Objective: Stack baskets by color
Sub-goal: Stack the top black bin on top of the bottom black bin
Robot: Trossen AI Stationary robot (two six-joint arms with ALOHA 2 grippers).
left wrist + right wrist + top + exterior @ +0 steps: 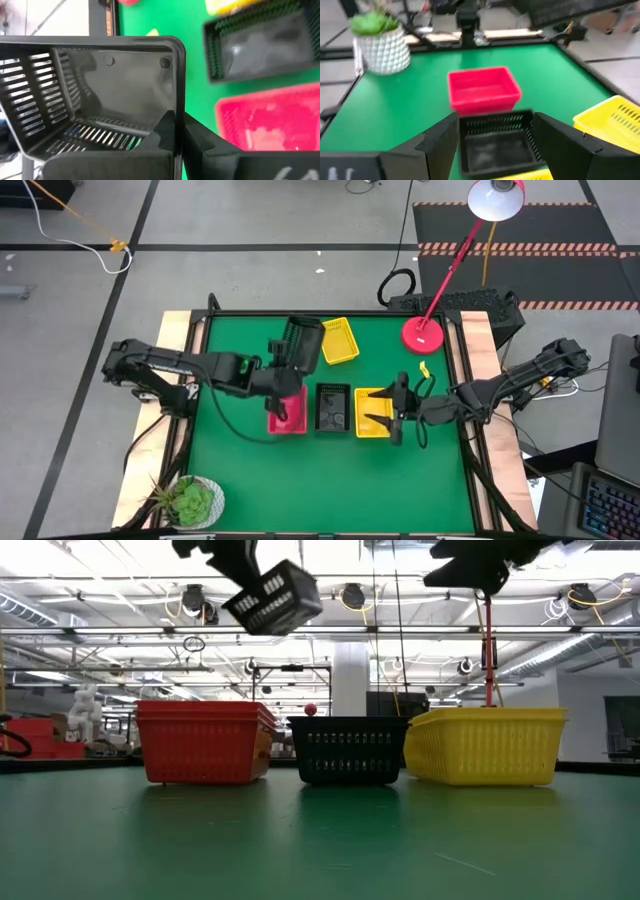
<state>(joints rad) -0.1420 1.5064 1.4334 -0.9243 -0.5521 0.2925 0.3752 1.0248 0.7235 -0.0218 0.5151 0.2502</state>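
Left gripper (172, 135): my jaws clamped the black basket's (301, 342) wall, held aloft.
Right gripper (495, 145): my jaws stood apart over the yellow basket (372, 412).

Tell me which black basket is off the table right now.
The black basket gripped by the left gripper, held tilted above the table; the other black basket sits between red and yellow stacks.

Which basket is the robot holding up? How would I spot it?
Find the green table, then the row of red, black and yellow baskets on it. Above the red stack, the left gripper holds a black basket, the only one lifted and tipped sideways.
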